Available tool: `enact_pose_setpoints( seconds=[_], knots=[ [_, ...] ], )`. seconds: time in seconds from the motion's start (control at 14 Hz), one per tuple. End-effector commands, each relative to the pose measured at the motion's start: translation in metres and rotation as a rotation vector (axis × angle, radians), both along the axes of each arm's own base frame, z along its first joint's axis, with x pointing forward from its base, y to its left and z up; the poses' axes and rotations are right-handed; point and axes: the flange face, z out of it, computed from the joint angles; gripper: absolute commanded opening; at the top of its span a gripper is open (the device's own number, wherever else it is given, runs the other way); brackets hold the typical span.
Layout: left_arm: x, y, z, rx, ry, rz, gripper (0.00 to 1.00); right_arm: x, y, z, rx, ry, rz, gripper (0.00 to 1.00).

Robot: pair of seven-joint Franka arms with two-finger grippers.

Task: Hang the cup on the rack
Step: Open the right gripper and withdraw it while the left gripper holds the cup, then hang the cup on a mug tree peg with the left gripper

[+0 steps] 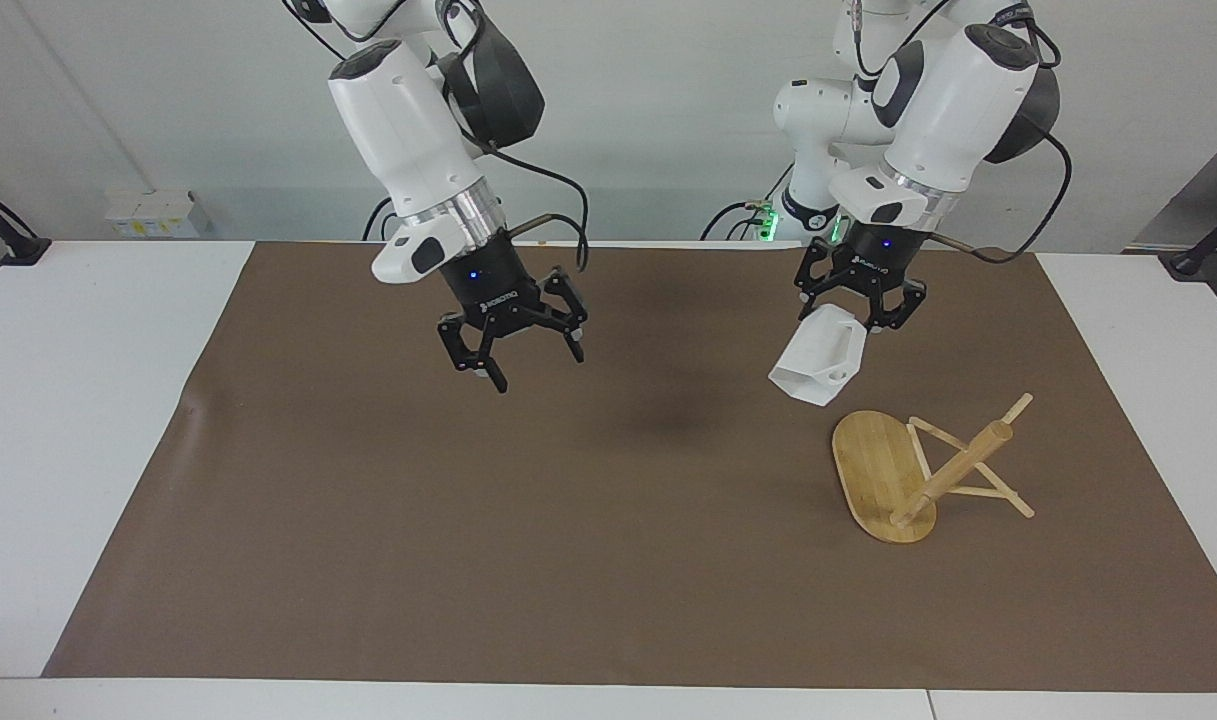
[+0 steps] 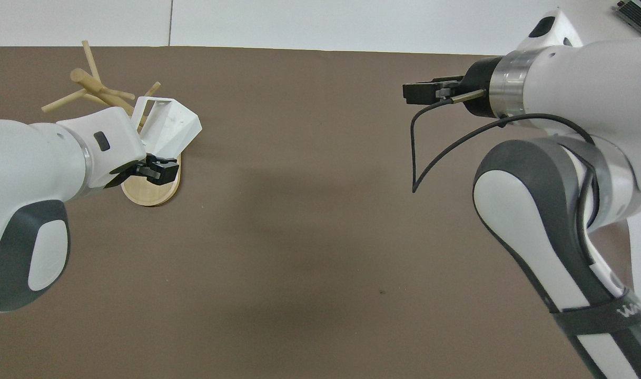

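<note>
My left gripper (image 1: pixel 861 318) is shut on the closed end of the white faceted cup (image 1: pixel 820 365). The cup hangs tilted in the air, its rim pointing down and its handle (image 2: pixel 150 108) outward. It is just above the robot-side edge of the bamboo rack (image 1: pixel 918 475), not touching it. The rack's oval base (image 2: pixel 153 190) rests on the mat and its post (image 1: pixel 958 470) slants toward the left arm's end. I cannot tell whether the rack is upright or tipped over. My right gripper (image 1: pixel 533 368) hangs open and empty, fingers down, over the mat toward the right arm's end.
A brown mat (image 1: pixel 568 520) covers most of the white table (image 1: pixel 78 420). The rack's thin pegs (image 2: pixel 62 100) stick out around the post. A black cable (image 2: pixel 420 152) loops down from the right wrist.
</note>
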Motion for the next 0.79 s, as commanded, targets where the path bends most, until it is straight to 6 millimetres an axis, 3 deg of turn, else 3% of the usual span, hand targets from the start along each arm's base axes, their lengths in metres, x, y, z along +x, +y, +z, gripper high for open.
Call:
enact_pose_setpoints(
  seconds=[0.0,0.29,0.5,0.72],
  knots=[
    [0.003,0.02,-0.007,0.004,-0.034,0.057,0.0,-0.005,-0.029,-0.001,-0.087,0.006,0.069,1.0],
    [0.012,0.018,-0.035,-0.007,-0.05,0.076,0.0,-0.006,-0.057,-0.003,-0.109,0.048,0.057,1.0],
    [0.02,0.015,-0.046,-0.011,-0.066,0.1,0.0,-0.007,-0.061,-0.002,-0.111,0.053,0.053,1.0],
    [0.026,0.016,-0.052,-0.028,-0.081,0.135,0.0,-0.008,-0.078,-0.005,-0.119,0.091,0.038,1.0]
  ],
)
